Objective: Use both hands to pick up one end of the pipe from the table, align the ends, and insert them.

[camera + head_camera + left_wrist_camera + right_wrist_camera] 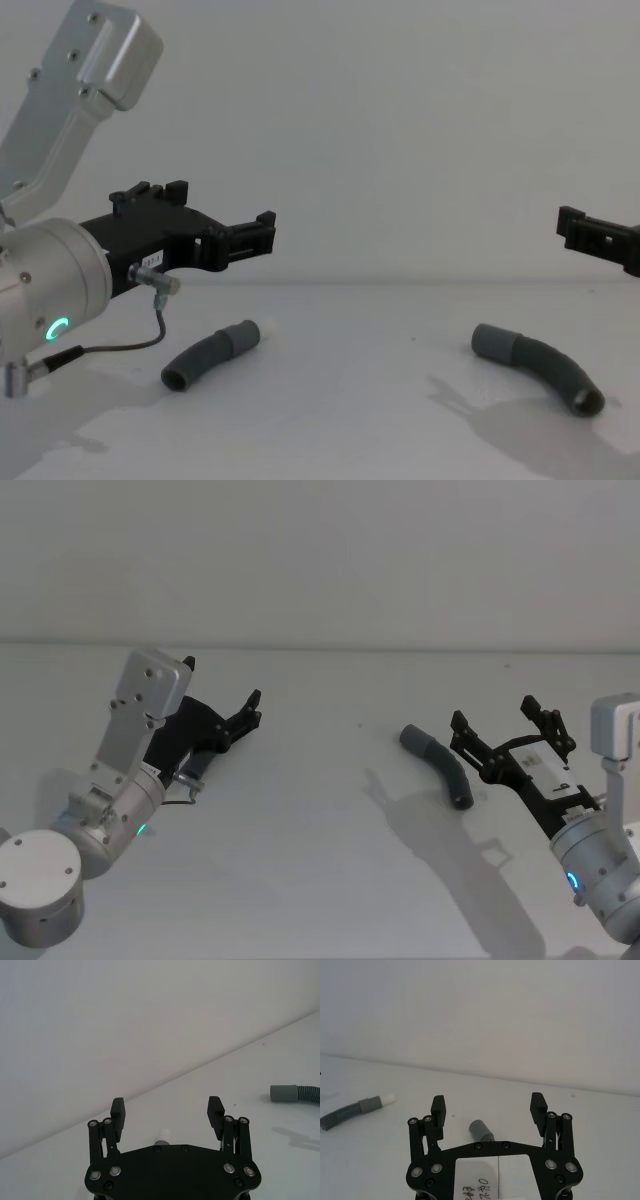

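Above the counter [310, 880], my left jaws hang spread and empty over one hose piece [208, 360], my right jaws likewise gaping beside the other piece [441, 767], the two lying well apart. Reach step, I reckon: next, each arm must dip and clamp near its cuff [491, 341].

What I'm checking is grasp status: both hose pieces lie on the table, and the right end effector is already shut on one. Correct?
Not quite. The left hose piece and the right hose piece do lie on the table, but the right end effector is open, gripping nothing: the right wrist view shows its fingers spread, that piece untouched.
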